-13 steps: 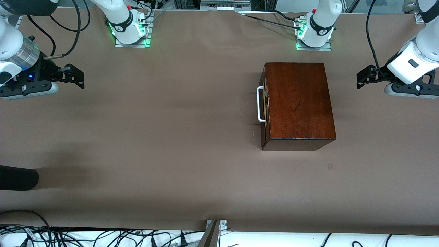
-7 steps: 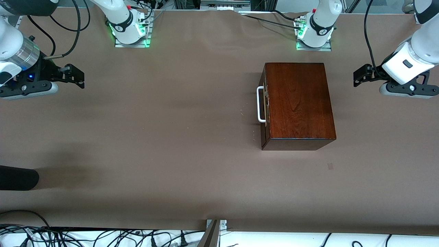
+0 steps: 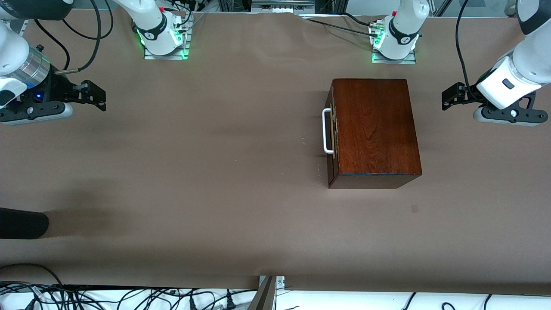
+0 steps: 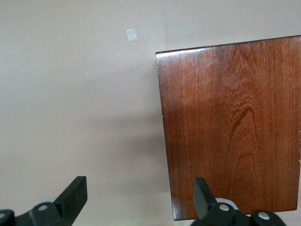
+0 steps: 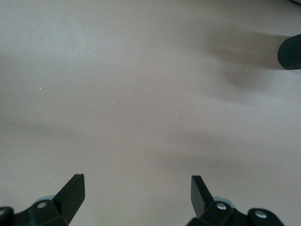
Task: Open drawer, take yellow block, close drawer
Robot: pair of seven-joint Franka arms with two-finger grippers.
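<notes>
Though the drawer (image 3: pixel 330 133) sits fully shut inside its glossy mahogany box (image 3: pixel 374 129), the white U-shaped handle (image 3: pixel 326 131) stands clear of the dark front, facing the right arm's end of the worktop (image 3: pixel 206 172), and that bar looks like the only sensible place to take hold. I'd judge it stiff and narrow enough for two fingers to close across its middle. The box looks solid and fairly heavy, yet its polished finish may let it slide on the brown covering when the drawer is pulled, so steadying the lid could be needed. The yellow block is out of sight, presumably inside; if small and light, it should lift easily by its flat sides.

The left end effector (image 3: pixel 452 95) hangs over the worktop just beside the box, toward the left arm's end, its fingers (image 4: pixel 75 194) spread wide and empty. The right end effector (image 3: pixel 92 95) waits over bare worktop well apart from the box, fingers likewise apart.
</notes>
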